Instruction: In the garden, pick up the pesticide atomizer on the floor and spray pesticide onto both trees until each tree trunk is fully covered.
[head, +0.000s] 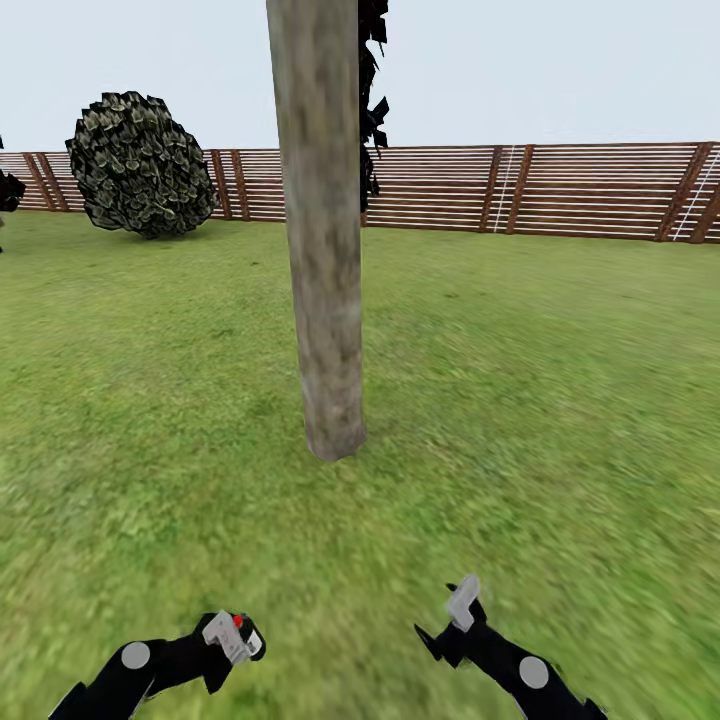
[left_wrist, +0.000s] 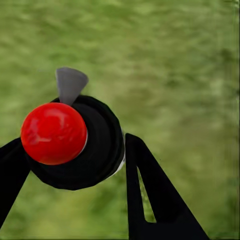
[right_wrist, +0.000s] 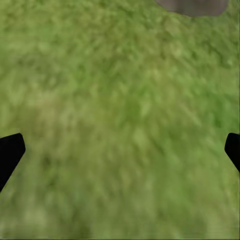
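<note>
Meanwhile, the pesticide atomizer is clamped in the left end effector; the right end effector is spread apart over the grass, short of the tree trunk.

Open grass either side of the tree trunk straight ahead; bush, fence well beyond.

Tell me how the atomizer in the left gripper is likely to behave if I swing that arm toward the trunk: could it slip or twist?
It may twist: the atomizer looks round and smooth where the left gripper closes around it, so the fingers probably meet a curved surface. It seems rigid, keeping its shape under the grip. Its small size hints it is light, so a slow swing toward the tree trunk should probably hold.
</note>
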